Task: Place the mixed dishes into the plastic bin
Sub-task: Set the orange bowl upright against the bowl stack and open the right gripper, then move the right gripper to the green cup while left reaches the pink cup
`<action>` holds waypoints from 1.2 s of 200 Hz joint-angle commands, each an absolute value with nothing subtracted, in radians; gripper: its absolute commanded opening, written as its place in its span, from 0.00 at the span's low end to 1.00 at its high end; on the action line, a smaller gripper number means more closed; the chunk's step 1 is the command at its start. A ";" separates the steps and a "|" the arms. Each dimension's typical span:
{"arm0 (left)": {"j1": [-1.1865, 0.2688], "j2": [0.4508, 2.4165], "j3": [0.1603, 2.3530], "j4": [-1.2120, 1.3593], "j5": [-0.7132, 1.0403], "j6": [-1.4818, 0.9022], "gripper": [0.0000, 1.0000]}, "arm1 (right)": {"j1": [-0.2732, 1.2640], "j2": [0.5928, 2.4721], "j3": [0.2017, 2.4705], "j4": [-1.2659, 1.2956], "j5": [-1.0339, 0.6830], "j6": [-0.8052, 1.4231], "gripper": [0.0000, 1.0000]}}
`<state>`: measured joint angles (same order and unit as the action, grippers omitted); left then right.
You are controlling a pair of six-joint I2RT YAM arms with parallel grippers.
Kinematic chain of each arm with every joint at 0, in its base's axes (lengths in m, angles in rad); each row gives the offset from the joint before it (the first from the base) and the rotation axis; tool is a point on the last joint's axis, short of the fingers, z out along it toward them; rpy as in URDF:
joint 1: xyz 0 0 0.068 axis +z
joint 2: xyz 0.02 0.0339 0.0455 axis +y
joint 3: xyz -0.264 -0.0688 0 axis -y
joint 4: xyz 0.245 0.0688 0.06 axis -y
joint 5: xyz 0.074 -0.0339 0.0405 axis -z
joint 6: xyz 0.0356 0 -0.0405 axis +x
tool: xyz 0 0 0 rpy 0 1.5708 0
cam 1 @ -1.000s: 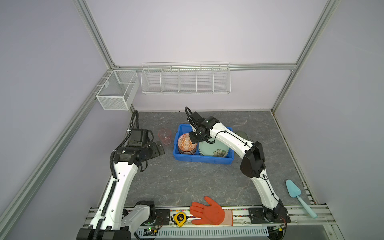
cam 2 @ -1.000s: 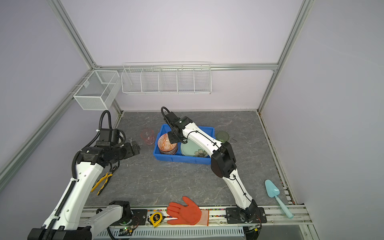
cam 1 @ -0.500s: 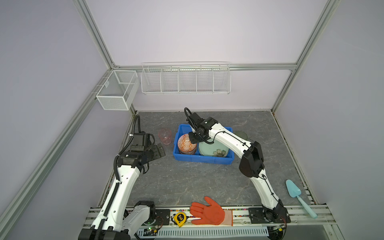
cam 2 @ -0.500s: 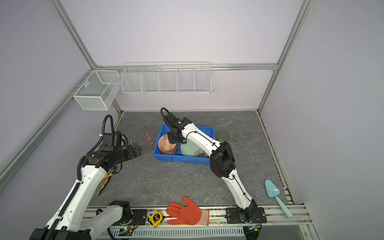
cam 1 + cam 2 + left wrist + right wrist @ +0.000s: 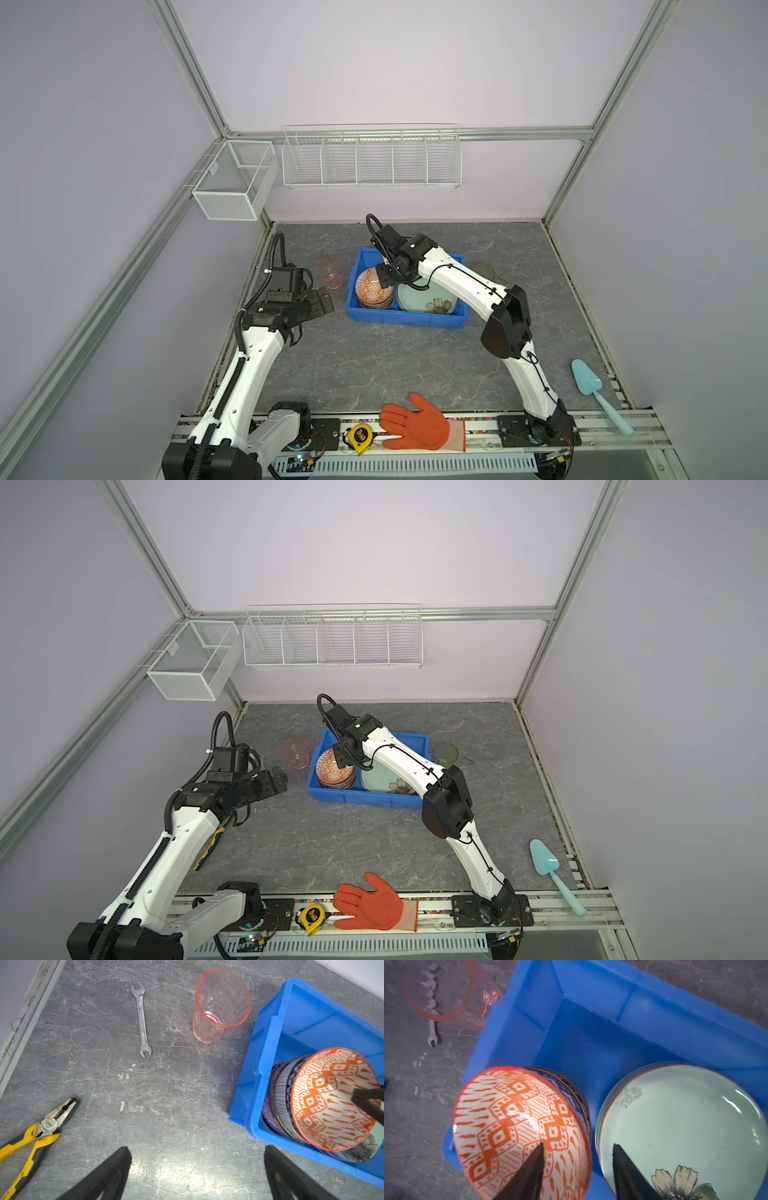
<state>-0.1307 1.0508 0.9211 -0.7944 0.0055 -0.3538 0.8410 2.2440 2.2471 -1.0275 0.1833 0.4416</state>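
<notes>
The plastic bin (image 5: pixel 405 320) is a blue crate near the middle of the floor. In it an orange-patterned bowl (image 5: pixel 512 1122) lies tilted on top of a stack of bowls (image 5: pixel 278 1101), beside a mint green plate (image 5: pixel 679 1118) with a flower. My right gripper (image 5: pixel 577 1145) is open astride the orange bowl's rim, one finger inside the bowl and one over the plate. A pink cup (image 5: pixel 220 1005) stands on the floor left of the bin, and a green cup (image 5: pixel 444 753) just right of it. My left gripper (image 5: pixel 197 1148) hangs open over bare floor near the pink cup.
A wrench (image 5: pixel 142 1020) and yellow pliers (image 5: pixel 37 1132) lie on the floor by the left arm. An orange glove (image 5: pixel 419 426) and a tape measure (image 5: pixel 359 434) sit on the front rail. A teal scoop (image 5: pixel 592 388) lies at the right. White wire baskets (image 5: pixel 370 160) hang on the back wall.
My right gripper's jaws have parted from shut to open around the orange bowl's rim. The left arm has shifted a little toward the bin.
</notes>
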 commanded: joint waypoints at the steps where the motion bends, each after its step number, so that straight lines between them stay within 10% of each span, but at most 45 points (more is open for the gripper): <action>1: -0.124 1.059 0.928 -0.775 0.024 -0.332 0.99 | 0.846 2.139 2.260 -1.056 0.234 0.439 0.61; 26: -0.124 1.057 0.926 -0.774 0.018 -0.333 0.99 | 0.848 2.093 2.249 -1.082 0.284 0.434 0.77; 33: -0.124 1.054 0.925 -0.774 0.017 -0.332 0.99 | 0.848 2.073 2.234 -1.084 0.312 0.434 0.99; 92: -0.124 1.036 0.918 -0.797 -0.048 -0.356 0.99 | 0.781 1.899 2.097 -1.133 0.450 0.403 0.88; 240: -0.124 1.408 1.318 -1.003 -0.101 -0.543 0.89 | 0.366 1.625 1.606 -0.965 0.013 0.246 0.91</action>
<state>-0.1299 1.3365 1.2606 -0.9825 -0.1047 -0.5121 0.3771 1.6375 1.6115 -0.9985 0.0792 0.3107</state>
